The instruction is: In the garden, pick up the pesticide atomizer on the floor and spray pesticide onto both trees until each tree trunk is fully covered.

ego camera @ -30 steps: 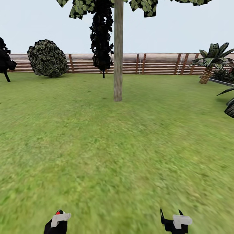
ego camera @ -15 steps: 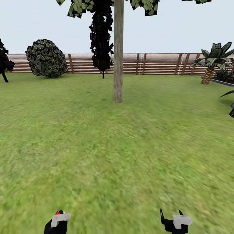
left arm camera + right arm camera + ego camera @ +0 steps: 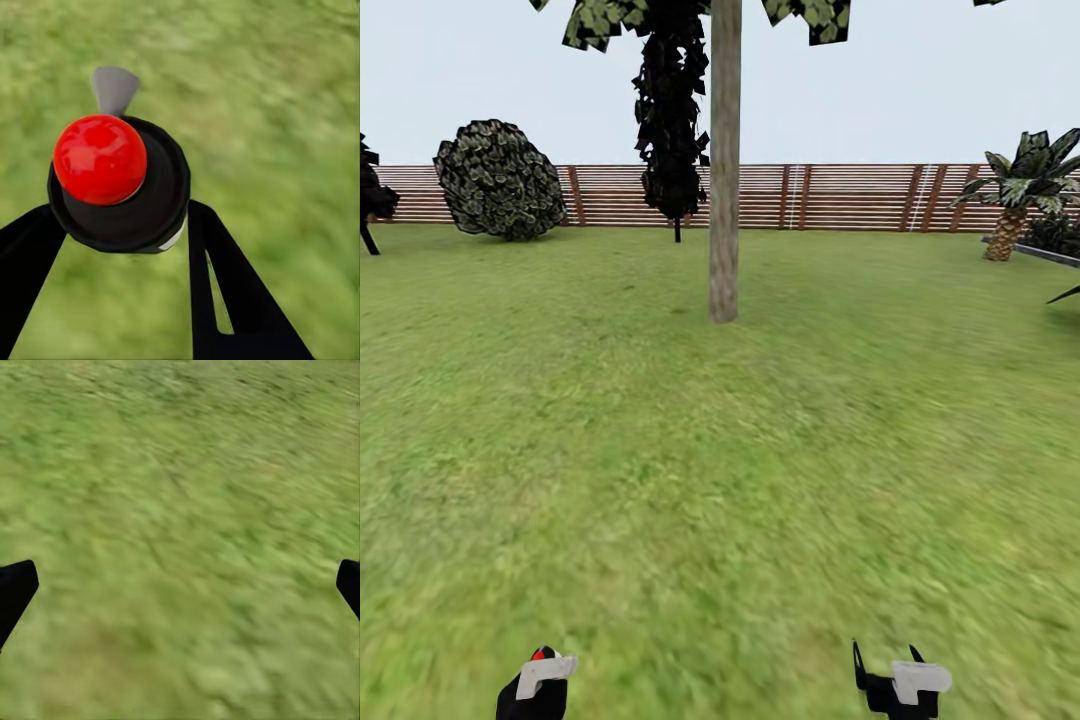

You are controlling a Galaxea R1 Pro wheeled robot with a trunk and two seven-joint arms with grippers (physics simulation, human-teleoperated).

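— Where is the atomizer [image 3: 120, 184]?

— Clamped between the two black fingers [image 3: 225, 300] of the left pincer [image 3: 112, 240]. Its red knob [image 3: 100, 159] sits on a black round body, with a grey nozzle [image 3: 115, 88] sticking out beyond it, all above the grass [image 3: 720, 480].

— And the right pincer [image 3: 180, 585]?

— Spread wide, holding nothing, with only lawn between its fingertips.

— The tree trunk [image 3: 724, 160]?

— Upright straight ahead, well away from both pincers. Behind the trunk runs the slatted fence [image 3: 840, 196], with a dark conifer [image 3: 672, 110] just to the trunk's left and a round bush [image 3: 498, 180] further left.
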